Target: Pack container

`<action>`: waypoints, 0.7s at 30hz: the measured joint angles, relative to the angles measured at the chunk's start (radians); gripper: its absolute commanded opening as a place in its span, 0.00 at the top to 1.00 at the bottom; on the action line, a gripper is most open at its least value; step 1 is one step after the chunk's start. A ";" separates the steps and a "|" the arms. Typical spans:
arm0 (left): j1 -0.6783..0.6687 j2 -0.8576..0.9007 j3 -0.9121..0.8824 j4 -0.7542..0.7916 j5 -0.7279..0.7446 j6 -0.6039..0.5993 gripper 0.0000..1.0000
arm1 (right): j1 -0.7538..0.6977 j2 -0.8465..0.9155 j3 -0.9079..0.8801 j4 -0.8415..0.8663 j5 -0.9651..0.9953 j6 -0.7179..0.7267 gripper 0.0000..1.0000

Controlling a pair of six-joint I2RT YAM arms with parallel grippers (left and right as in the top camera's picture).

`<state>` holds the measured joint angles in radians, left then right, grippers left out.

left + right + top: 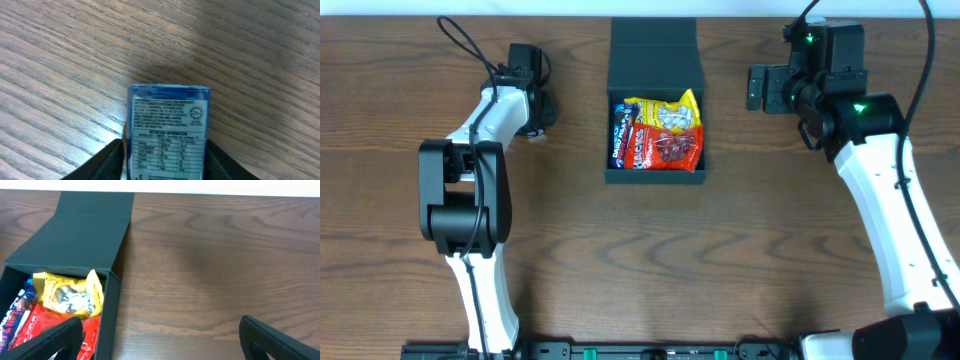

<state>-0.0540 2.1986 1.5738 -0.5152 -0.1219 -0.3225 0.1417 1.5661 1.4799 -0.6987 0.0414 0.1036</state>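
The dark teal-green square matte container (655, 177) (lid flung back, bright snack packets (660, 135) inside) sits between the arms. Beside it the right gripper (160, 327) gapes wide. The left gripper (165, 152) flanks a blue rectangular packet (169, 117); whether it clamps, I cannot tell.

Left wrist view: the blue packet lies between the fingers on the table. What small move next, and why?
Probably close the left gripper firmly on the blue packet before lifting. Its fingers flank the packet's sides on the table, but a firm grip cannot be confirmed. The container stands open with snacks inside, ready to receive it.
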 measured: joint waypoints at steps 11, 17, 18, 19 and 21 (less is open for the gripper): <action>0.000 -0.001 0.000 -0.001 0.014 0.001 0.87 | 0.000 0.000 0.000 0.000 0.000 0.000 0.01; -0.003 -0.018 0.000 -0.010 0.016 0.016 0.94 | 0.000 0.000 0.000 0.000 0.001 0.000 0.01; -0.004 -0.028 0.000 -0.010 0.018 0.027 0.94 | 0.000 0.000 0.000 0.000 0.001 0.000 0.01; -0.007 -0.042 0.000 -0.010 0.020 0.041 0.94 | 0.000 0.000 0.000 0.000 0.001 0.000 0.01; -0.021 -0.097 0.000 -0.006 0.038 0.089 0.94 | 0.000 0.000 0.000 0.002 0.005 0.000 0.01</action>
<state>-0.0753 2.1017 1.5738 -0.5217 -0.0841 -0.2333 0.1417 1.5661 1.4799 -0.6968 0.0467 0.1036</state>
